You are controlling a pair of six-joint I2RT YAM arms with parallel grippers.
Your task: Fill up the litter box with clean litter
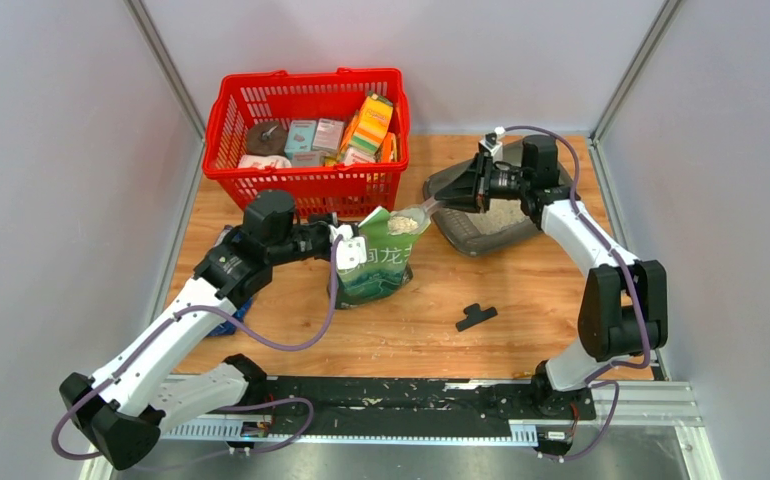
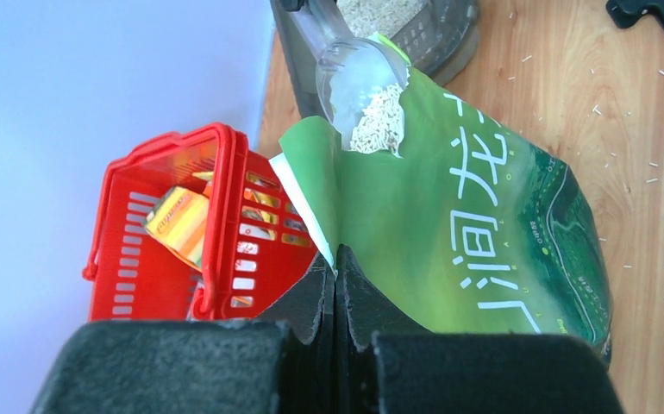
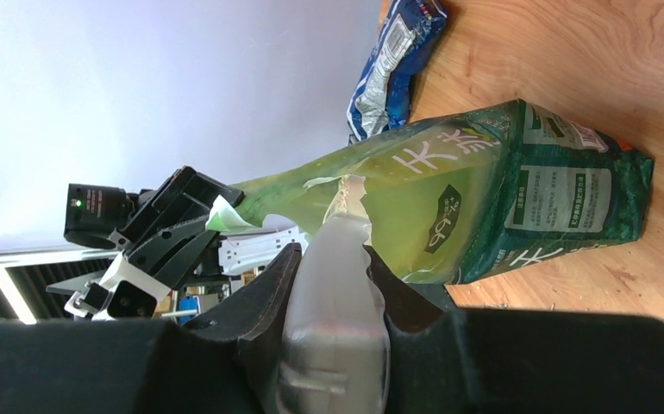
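Wooden table (image 1: 431, 330), top view. Upper left: red basket (image 1: 311, 190) standing on it. Upper right: grey litter box (image 1: 476, 246), flat on the wood. Centre: green pouch (image 1: 376, 265), upright. Lower right of centre: small black clip (image 1: 476, 316), possibly a bag clip. Left edge: blue-silver foil bag (image 3: 393, 60), mostly hidden. Pale specks (image 2: 598, 109) scattered beside the pouch.
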